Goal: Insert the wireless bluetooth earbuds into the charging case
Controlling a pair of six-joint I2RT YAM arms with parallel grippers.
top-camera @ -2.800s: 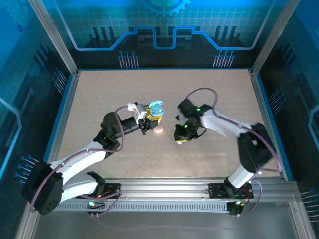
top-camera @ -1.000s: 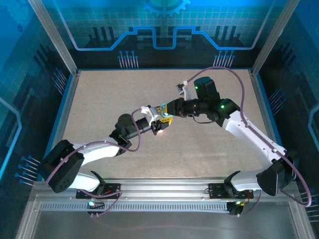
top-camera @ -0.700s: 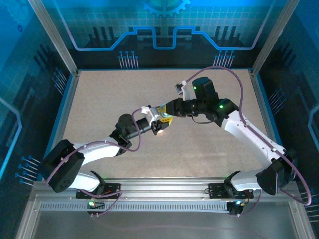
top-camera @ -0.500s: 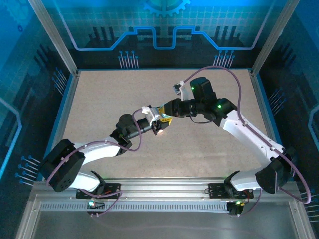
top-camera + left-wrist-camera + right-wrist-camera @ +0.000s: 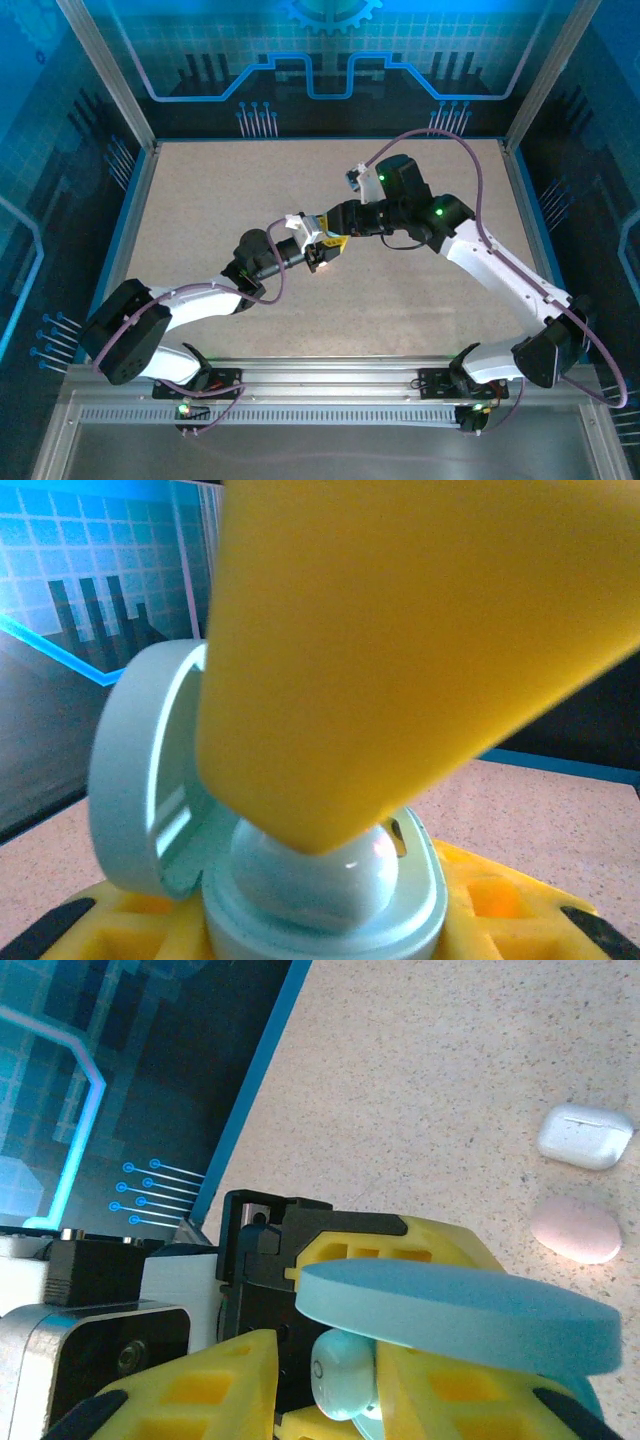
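Now the left gripper point(image 5: 322, 250) clamps the open teal charging case point(image 5: 330, 925). The teal earbud point(image 5: 318, 875) sits in the case's socket, below its raised lid point(image 5: 450, 1320); the right gripper point(image 5: 328, 1358) straddles it, jaws slightly parted, gap showing alongside.

Under the right gripper point(image 5: 330, 232) I've got the speckled tan tabletop point(image 5: 220, 190); beyond it, blue-lit panel walls point(image 5: 320, 60) with circuit graphics, aluminium posts point(image 5: 108, 75) either side, metal rail point(image 5: 330, 375) at the near edge.

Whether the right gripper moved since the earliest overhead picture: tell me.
Yes. The right gripper went left and away from the near rail, meeting the left gripper and its teal case.
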